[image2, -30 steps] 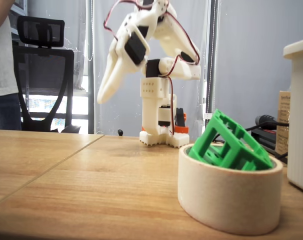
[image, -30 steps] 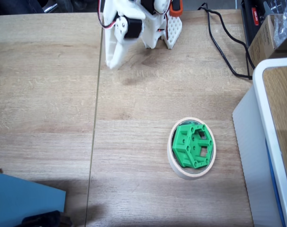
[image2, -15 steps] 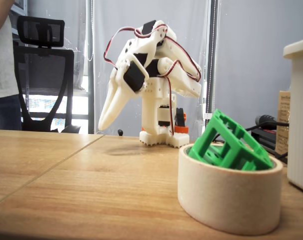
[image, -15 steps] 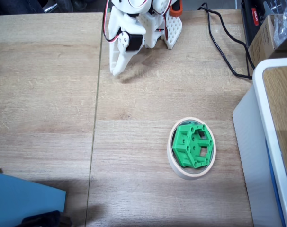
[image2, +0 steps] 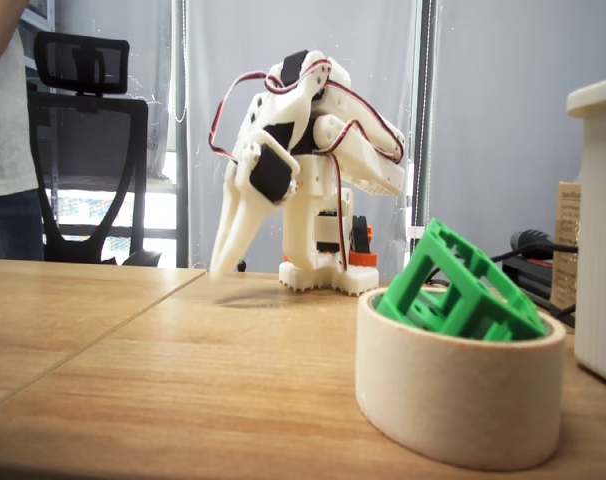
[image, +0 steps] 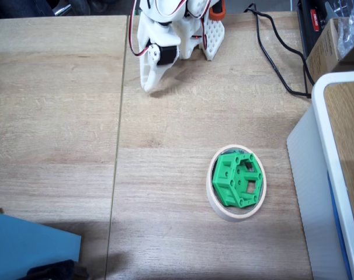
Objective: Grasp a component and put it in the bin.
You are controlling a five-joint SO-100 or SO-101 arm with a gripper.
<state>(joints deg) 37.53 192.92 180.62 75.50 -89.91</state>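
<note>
I see the component (image: 238, 179) tilted inside the bin (image: 214, 195). My gripper (image: 148, 87) sits well apart from the bin, fingers clenched, empty.

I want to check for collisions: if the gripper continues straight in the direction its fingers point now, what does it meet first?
The gripper points steeply down, so it would probably meet the bare wooden table just below its tips, near the arm's base, well short of the tape roll holding the green component.

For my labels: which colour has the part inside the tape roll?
Bright green component, clearest in a fixed view from above.
</note>
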